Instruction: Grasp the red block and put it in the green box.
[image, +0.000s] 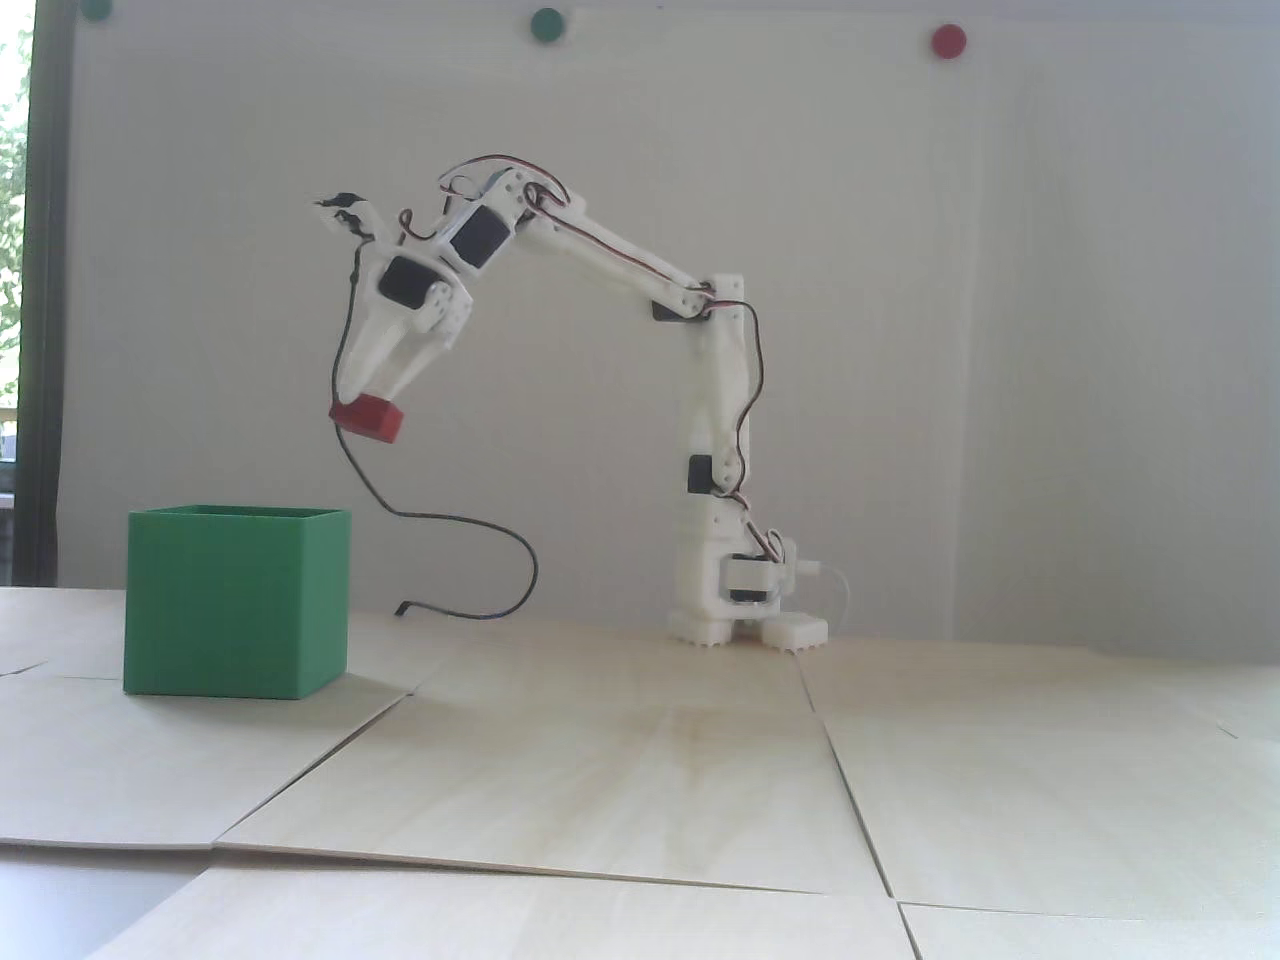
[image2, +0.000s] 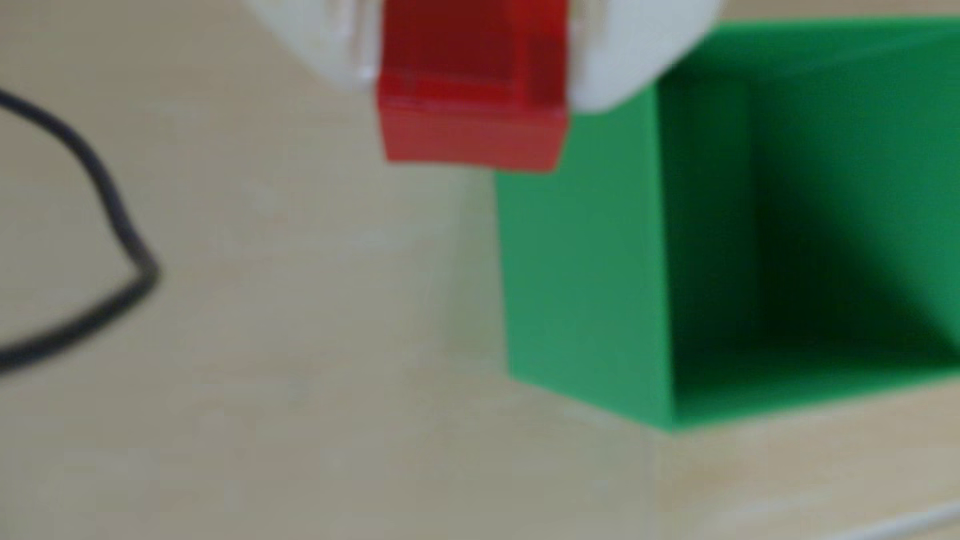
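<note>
Clamped between the two white fingers of the gripper (image: 368, 392), the red block (image: 369, 417) hangs in the air, well above the table (image: 640, 760) and tilted a little in the fixed view. From the wrist view the gripper (image2: 470, 78) comes in from the top edge, its pale fingers (image2: 628, 57) pressed against both sides of the red block (image2: 470, 130), whose lower end sticks out below the fingertips. The green box (image: 236, 612) stands upright on the pale wooden table at the left of the fixed view, open at the top, and the block sits higher than its rim and slightly to the right of its right wall. In the wrist view the green box (image2: 582, 270) lies below and to the right of the block, its dark inside visible. A black cable (image: 470, 530) droops from the wrist down to the table behind the box, and shows as a blurred loop (image2: 104, 207) at the left of the wrist view.
</note>
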